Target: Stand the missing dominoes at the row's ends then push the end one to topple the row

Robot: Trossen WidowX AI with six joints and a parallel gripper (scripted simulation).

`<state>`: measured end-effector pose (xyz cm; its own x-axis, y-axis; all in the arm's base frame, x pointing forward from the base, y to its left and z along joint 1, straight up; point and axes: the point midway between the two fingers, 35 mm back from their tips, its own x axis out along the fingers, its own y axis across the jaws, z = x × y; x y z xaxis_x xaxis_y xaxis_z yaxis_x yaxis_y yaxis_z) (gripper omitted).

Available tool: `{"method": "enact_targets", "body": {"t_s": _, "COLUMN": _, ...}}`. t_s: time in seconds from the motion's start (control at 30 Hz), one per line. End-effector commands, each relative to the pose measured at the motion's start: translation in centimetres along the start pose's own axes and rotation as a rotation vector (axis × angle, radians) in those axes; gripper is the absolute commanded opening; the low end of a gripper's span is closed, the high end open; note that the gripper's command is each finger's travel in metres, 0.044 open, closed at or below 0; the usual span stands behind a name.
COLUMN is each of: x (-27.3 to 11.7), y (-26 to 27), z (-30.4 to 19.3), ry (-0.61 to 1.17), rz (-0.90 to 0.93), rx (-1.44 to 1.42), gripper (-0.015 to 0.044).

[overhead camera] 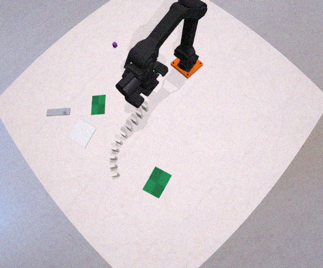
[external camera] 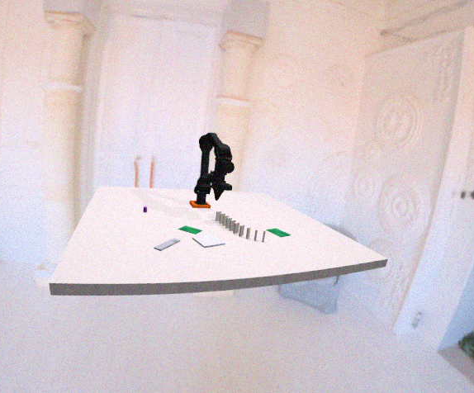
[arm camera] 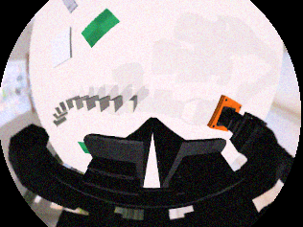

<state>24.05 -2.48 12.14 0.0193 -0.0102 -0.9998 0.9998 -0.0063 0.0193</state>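
Dominoes [overhead camera: 123, 133] [external camera: 234, 227] [arm camera: 102, 102]: small slim blocks, pale tops, sides read grey in the exterior view. All visible ones are stood upright in a curved row, faces towards their neighbours, gaps roughly even. Near end of the row is placed low beside the gripper [overhead camera: 148, 83] [external camera: 217, 198] [arm camera: 152, 121]; the rest is run out away from it, on the side opposite the orange base plate [overhead camera: 187, 75] [external camera: 193, 205] [arm camera: 219, 102].

Gripper is closed with nothing held, fingertips brought together and pointed down. It is held above the table [overhead camera: 213, 144] [external camera: 144, 266] [arm camera: 192, 47], clear of the row in height; that gap is shown only in the exterior view. Fingertips are hidden from the top by the gripper's own body, but their meeting is shown in the wrist view.

Row's bend is best read from the top; its near end is partly covered there by the gripper, while the near-end domino is seen whole in the wrist view. A purple piece [overhead camera: 115, 44] [external camera: 144, 209], well apart from the gripper, is caught in top and exterior, not wrist. White square [overhead camera: 82, 133] [external camera: 208, 241] [arm camera: 62, 48] is seen in all three, out past the gripper.
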Motion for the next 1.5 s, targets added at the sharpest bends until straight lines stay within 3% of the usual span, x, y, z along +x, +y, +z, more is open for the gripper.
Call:
{"method": "enact_targets", "body": {"t_s": 0.0, "x": 0.0, "y": 0.0, "z": -0.1, "ry": 0.005, "rz": 0.003, "rx": 0.007, "gripper": 0.0000}}
{"method": "enact_targets", "body": {"t_s": 0.5, "x": 0.2, "y": 0.1, "z": -0.1, "ry": 0.005, "rz": 0.003, "rx": 0.007, "gripper": 0.0000}}
{"method": "enact_targets", "body": {"t_s": 0.77, "x": 8.0, "y": -0.1, "z": 0.0, "ry": 0.005, "rz": 0.002, "rx": 0.007, "gripper": 0.0000}}
{"method": "enact_targets", "body": {"t_s": 1.47, "x": 7.8, "y": 2.5, "z": 0.0, "ry": 0.005, "rz": 0.004, "rx": 0.007, "gripper": 0.0000}}
